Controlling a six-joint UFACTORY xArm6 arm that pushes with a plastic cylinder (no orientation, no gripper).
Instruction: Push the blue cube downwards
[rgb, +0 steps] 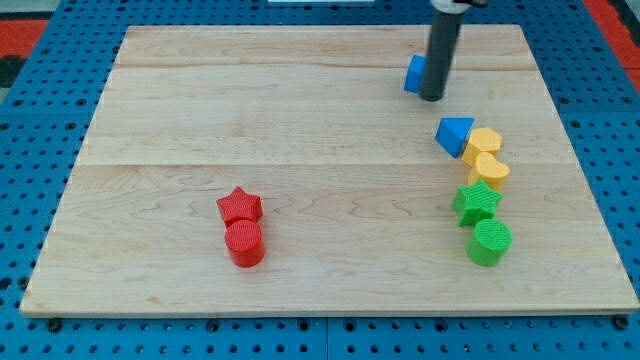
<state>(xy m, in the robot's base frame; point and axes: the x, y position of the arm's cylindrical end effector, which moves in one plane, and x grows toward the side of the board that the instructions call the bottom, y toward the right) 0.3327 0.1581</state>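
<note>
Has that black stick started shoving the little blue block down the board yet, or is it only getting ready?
Nothing looks done: the small blue cube sits near the wooden board's top edge. In hand: my tip stands right beside it, on its right and partly in front; whether they touch I cannot tell. Left: the whole push downward. The blue triangular block and yellow blocks lie just below.

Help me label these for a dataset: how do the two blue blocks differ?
The blue cube sits near the view's top, partly hidden behind my tip; the blue triangular block lies lower and fully visible. The cube stands apart from other blocks, while the triangular block sits close against the yellow block, perhaps touching. The cube looks box-shaped; the other is wedge-like. Both share the same blue and rest on the wooden board.
</note>
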